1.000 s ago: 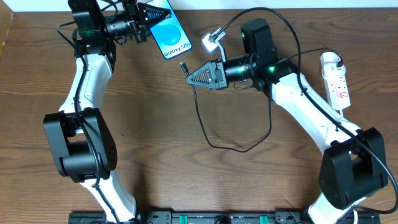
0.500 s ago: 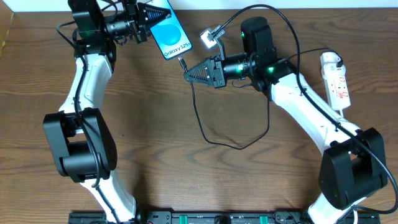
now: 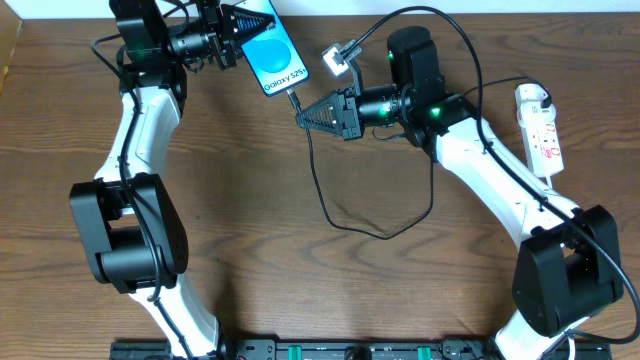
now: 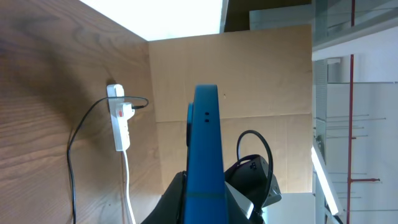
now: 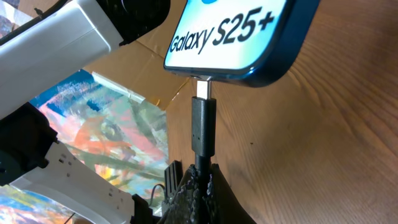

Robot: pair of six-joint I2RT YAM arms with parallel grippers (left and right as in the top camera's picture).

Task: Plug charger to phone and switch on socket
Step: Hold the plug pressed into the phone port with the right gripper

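Your white-and-black left arm [image 3: 140, 120] runs up the left side, wrist bent right, w/ its black two-finger left gripper [image 3: 240, 22] clamped on the slim blue phone [image 3: 272, 48]. Right arm [image 3: 500, 188] angles up-left, wrist level, right gripper [image 3: 305, 117] pinched tight on the black charger connector [image 5: 203, 130].

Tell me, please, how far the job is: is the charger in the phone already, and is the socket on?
Done: the left gripper holds the phone up. In hand: the right gripper pinches the charger's connector at the phone's port; bare metal shows, so it seems not fully in. Left: push it home, then switch the socket, which no gripper is near.
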